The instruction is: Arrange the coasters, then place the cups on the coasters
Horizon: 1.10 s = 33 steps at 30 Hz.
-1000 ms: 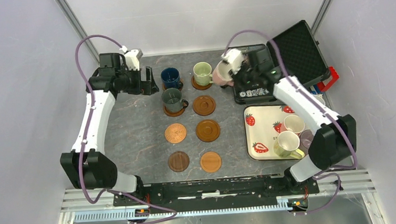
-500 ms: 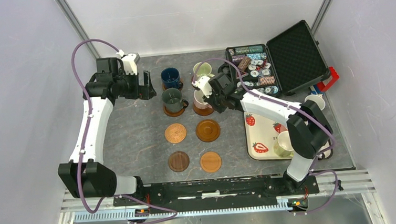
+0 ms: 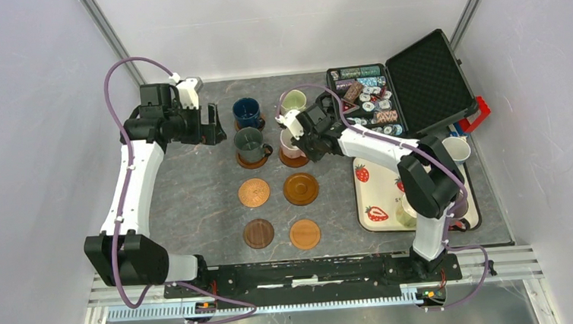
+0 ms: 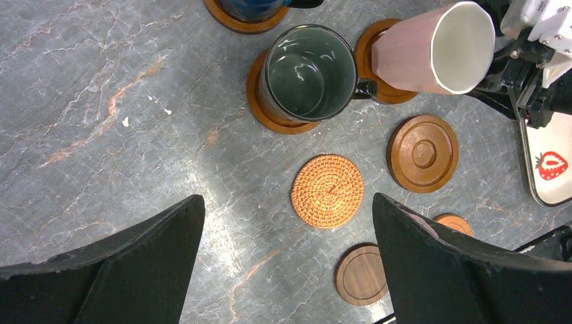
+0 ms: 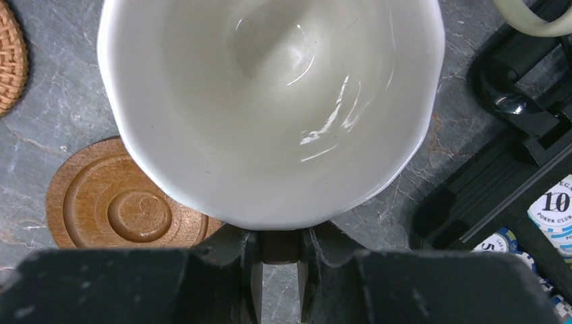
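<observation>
My right gripper [image 3: 302,139] is shut on the handle of the pink cup [image 3: 290,142], which tilts over the right coaster [image 3: 295,160] of the second row; I cannot tell if they touch. In the right wrist view the cup's pale inside [image 5: 270,101] fills the frame, its handle pinched in the gripper [image 5: 280,237]. The dark blue cup [image 3: 246,112], pale green cup [image 3: 292,100] and grey-green cup [image 3: 248,142] stand on coasters. Bare coasters: woven [image 3: 253,192], brown [image 3: 301,188], dark [image 3: 259,233], orange-brown [image 3: 304,234]. My left gripper [image 3: 209,126] hangs open left of the cups, nothing between its fingers [image 4: 135,263].
A strawberry-print tray [image 3: 369,194] at the right holds more cups, partly hidden by my right arm. Another cup [image 3: 457,148] stands by its far corner. An open black case of poker chips [image 3: 374,102] lies at the back right, close behind the right gripper.
My right arm carried the pink cup from the back, beside the chip case, forward and left to the second-row right coaster. The left arm barely shifted.
</observation>
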### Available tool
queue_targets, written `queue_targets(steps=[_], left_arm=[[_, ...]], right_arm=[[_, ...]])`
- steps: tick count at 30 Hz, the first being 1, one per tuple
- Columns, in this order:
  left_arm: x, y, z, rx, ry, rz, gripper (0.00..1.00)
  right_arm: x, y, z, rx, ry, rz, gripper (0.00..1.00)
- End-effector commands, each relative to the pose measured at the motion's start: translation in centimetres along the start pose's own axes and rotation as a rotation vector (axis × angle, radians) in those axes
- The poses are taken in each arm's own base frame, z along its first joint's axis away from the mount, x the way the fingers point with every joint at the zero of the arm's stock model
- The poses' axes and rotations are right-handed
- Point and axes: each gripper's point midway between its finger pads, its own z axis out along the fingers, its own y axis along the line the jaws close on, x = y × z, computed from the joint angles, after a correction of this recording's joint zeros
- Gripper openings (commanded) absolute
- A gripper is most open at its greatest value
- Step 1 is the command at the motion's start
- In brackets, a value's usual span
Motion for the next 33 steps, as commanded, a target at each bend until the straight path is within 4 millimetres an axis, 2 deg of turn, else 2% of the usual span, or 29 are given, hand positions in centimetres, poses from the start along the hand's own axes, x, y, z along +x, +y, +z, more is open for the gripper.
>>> queue_targets(steps=[1,13,20,26,33], left_arm=[[-0.1,-0.1,-0.1,0.005,-0.006,0.021,1.0],[0.9,-0.2,0.4,0.022,0.014,0.007,1.0],[1.1,-0.3,0.4,0.025,0.011,0.004,1.0],[1.0,-0.4,0.5,0.029,0.004,-0.006,1.0],[1.2,-0.2,0.2,0.02,0.003,-0.004,1.0]], right_arm=[[-4.4,-0.7,-0.9,-0.005,-0.112,0.054,0.0],[-4.6,-0.7,-3.0,-0.019,-0.07,0.044,0.0],[-5.3,-0.7,-2.7,-0.035,-0.054,0.041,0.0],[-4.9,0.0,-2.3,-0.072,-0.028,0.044,0.0],[-4.3,-0.5,-1.4,-0.044,-0.007,0.043,0.0]])
